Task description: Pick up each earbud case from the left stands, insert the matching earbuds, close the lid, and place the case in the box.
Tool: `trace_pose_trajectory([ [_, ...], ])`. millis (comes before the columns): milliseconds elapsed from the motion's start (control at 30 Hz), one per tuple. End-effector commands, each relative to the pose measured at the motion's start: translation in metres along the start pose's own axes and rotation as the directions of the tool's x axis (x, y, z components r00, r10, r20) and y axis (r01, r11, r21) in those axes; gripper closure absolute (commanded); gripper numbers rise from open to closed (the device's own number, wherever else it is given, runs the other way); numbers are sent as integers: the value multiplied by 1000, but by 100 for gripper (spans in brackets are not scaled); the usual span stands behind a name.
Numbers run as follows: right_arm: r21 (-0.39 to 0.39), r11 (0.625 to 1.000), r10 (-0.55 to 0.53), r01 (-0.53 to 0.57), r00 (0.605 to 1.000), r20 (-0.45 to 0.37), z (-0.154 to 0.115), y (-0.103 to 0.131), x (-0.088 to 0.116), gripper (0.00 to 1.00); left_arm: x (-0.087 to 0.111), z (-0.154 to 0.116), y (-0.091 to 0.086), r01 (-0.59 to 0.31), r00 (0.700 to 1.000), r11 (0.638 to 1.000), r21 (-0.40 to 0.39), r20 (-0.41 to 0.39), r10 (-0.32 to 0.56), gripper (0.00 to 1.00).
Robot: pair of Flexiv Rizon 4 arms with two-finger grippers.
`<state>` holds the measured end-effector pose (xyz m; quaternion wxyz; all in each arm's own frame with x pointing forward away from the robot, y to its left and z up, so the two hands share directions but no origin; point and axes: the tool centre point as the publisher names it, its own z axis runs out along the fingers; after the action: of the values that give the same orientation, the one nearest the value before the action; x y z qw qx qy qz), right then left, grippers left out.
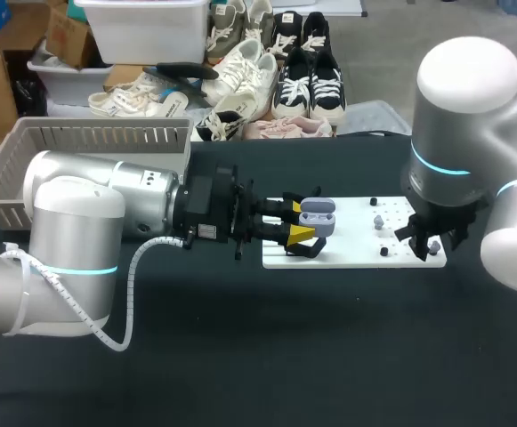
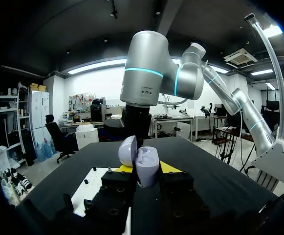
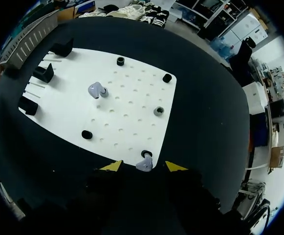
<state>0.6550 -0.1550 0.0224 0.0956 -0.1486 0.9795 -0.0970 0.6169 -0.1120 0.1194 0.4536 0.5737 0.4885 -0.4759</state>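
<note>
On the dark table lies the white board. Over its left end the left gripper is clamped on the lid-up case, and at its right edge the right gripper, fingers apart, straddles an earbud. An off-centre pinch could flick that earbud off the board.

1. Left arm, head view 9 o'clock: silver-grey rounded cylinders, cyan light ring.
2. White spiral-wrapped cable loops under it.
3. Right arm, 2 o'clock: same silver, cyan ring.
4. Left pincer and right pincer: black bodies, yellow tips.
</note>
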Motion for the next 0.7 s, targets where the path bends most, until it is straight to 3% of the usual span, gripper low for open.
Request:
trace_pose_trajectory([
  [33,0,1000,0,0,1000,-8,3,0,-3,53,0,1,-1,-1,1000,1000,-5,0,1,100],
  [700,3,1000,9,-9,1000,-14,4,-2,-2,63,0,1,-1,-1,1000,1000,-5,0,1,100],
])
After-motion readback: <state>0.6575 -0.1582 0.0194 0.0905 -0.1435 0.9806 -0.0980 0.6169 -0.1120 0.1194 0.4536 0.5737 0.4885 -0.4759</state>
